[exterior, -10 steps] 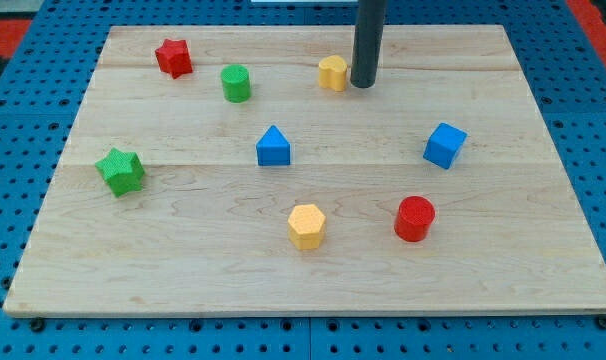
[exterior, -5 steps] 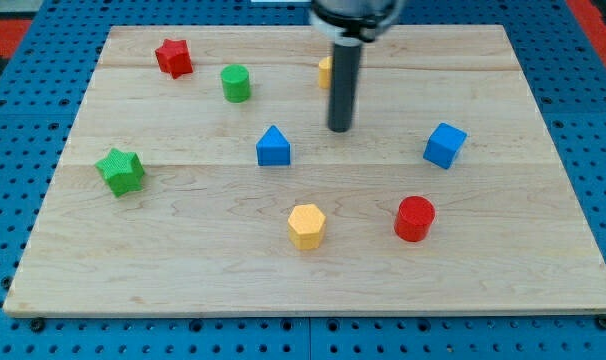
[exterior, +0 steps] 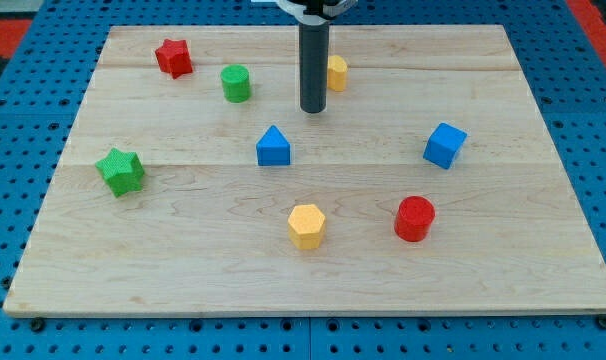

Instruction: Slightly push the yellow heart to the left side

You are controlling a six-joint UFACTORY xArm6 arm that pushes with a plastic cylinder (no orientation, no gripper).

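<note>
The yellow heart (exterior: 337, 72) lies near the top middle of the wooden board (exterior: 183, 260), partly hidden behind my dark rod. My tip (exterior: 313, 109) rests on the board just below and to the left of the heart. I cannot tell whether the rod touches the heart. The blue triangle (exterior: 273, 146) lies below and left of my tip.
A red star (exterior: 173, 57) and a green cylinder (exterior: 236, 83) lie at the top left. A green star (exterior: 120, 170) is at the left. A yellow hexagon (exterior: 306, 225) and a red cylinder (exterior: 415, 218) lie lower down. A blue cube (exterior: 444, 145) is at the right.
My tip went from the heart's right side down to the board's middle, then up and left to the heart's lower left. The heart looks unmoved.
</note>
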